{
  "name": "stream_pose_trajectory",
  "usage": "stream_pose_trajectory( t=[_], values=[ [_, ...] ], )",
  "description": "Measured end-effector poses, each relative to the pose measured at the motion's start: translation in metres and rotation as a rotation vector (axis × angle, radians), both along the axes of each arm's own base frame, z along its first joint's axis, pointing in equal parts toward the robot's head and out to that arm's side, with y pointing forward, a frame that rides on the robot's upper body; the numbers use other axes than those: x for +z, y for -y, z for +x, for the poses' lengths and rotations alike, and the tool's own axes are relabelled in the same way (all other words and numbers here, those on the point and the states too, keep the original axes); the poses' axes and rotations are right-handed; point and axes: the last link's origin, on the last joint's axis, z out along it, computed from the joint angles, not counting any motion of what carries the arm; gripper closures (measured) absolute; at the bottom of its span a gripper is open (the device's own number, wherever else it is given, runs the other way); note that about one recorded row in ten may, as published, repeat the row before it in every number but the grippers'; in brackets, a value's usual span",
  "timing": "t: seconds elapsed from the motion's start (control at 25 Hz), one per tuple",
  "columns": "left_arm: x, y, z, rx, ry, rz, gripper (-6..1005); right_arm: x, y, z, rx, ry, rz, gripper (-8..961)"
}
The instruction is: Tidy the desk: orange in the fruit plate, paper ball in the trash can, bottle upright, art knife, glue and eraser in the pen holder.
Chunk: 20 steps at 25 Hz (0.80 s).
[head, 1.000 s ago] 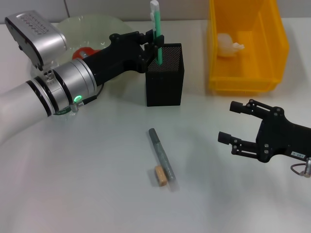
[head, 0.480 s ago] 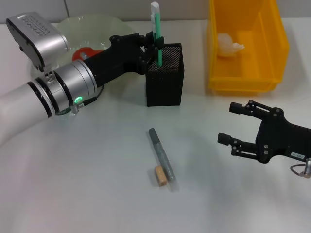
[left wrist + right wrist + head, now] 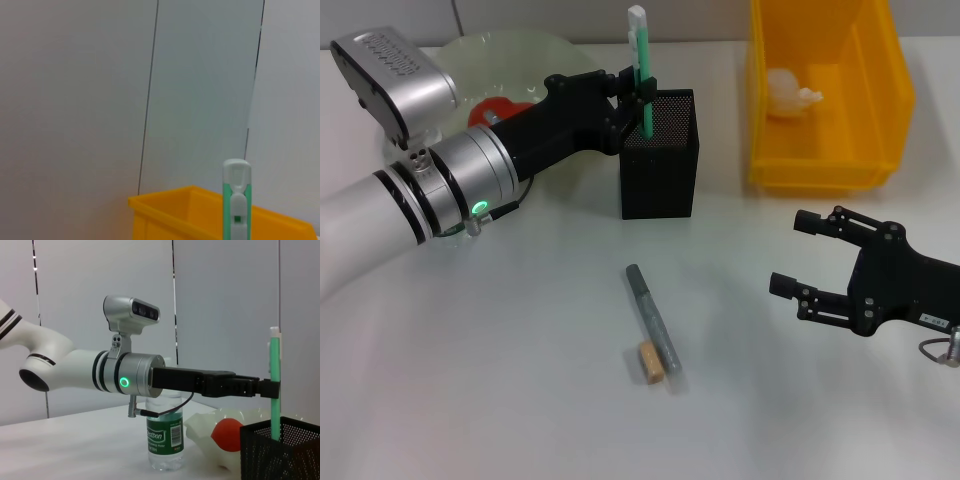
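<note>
The fingers of the left gripper (image 3: 642,88) were seen clenched on the green art knife (image 3: 640,62), held upright with its lower end already inside the black pen holder (image 3: 658,170); compared with a second earlier it had barely sunk, so release was judged still to come. The right gripper (image 3: 810,255) was kept idle with its fingers spread above the desk (image 3: 520,380). The glue (image 3: 653,318) and eraser (image 3: 650,361) were left lying together near the front.
</note>
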Motion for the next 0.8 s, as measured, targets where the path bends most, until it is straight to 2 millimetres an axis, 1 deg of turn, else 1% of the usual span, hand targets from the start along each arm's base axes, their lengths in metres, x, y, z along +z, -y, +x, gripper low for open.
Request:
stream_pose_trajectory(
  t=[0.56,0.8],
  values=[
    [-0.0003,0.0009,-0.0004,0.001,0.003,-0.005,790,0.0002,0.0015,0.0015,-0.004,0.000,0.003,161],
    [-0.0001,0.0011,-0.0001,0.000,0.005,-0.005,789,0.0042,-0.0026,0.0054,-0.043,-0.006,0.047,162]
  ],
)
